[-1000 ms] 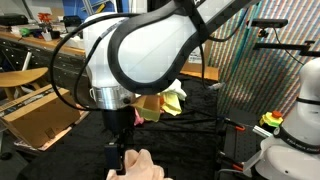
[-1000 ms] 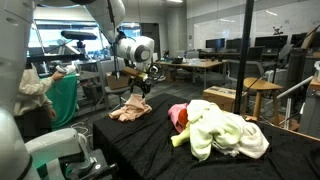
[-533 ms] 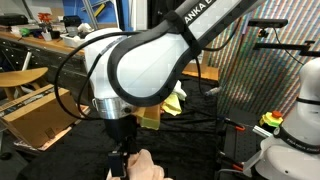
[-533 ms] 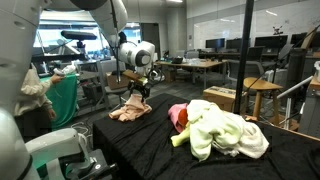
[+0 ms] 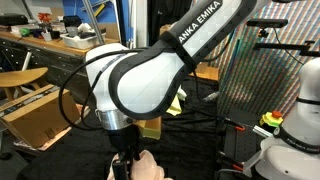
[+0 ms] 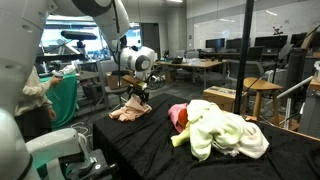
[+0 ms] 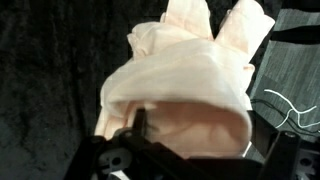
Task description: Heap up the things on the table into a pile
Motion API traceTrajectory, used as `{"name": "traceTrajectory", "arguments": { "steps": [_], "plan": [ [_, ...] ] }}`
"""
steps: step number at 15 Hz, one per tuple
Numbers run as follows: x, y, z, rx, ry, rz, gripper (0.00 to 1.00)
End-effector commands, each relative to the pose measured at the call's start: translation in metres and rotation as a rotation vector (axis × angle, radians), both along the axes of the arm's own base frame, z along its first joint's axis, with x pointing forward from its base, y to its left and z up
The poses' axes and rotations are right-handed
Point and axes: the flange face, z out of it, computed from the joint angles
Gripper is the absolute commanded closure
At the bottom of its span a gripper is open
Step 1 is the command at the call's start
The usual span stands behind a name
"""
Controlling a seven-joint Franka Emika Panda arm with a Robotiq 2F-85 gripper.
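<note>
1. Lower than a second ago, the gripper (image 6: 137, 98) hangs close over the pale pink cloth (image 6: 129, 112); its jaws stand wide apart, clasping nothing;
2. the cloth lies directly beneath it, filling the wrist view;
3. the pile (image 6: 226, 130) sits well apart from it on the black table (image 6: 140, 150).

A robotics lab — cluttered workbench (image 5: 40, 42), monitors (image 6: 266, 46) on desks (image 6: 203, 66).

A pale pink cloth (image 6: 130, 112) lies crumpled in soft folds, alone near one end of the matte black table (image 6: 140, 152). Well apart from it sits the pile (image 6: 230, 132), a mound of pale yellow and white cloths, with a magenta pink cloth (image 6: 177, 115) bunched against the side facing the lone cloth.
</note>
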Motion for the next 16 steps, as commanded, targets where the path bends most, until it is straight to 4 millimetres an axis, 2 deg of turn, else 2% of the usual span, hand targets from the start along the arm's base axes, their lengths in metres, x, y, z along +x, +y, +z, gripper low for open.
{"name": "traceTrajectory", "arguments": {
  "steps": [1,7,8,9,10,16],
  "plan": [
    [-0.0004,0.0036,-0.0047,0.002,-0.024,0.005,0.00],
    [-0.0005,0.0034,-0.0060,0.002,-0.034,0.021,0.01],
    [-0.0005,0.0034,-0.0056,0.004,-0.033,0.027,0.17],
    [-0.0004,0.0033,-0.0055,0.004,-0.032,0.031,0.26],
    [-0.0003,0.0032,-0.0053,0.005,-0.031,0.035,0.29],
    [0.0042,-0.0001,-0.0031,0.020,0.004,0.041,0.77]
  ]
}}
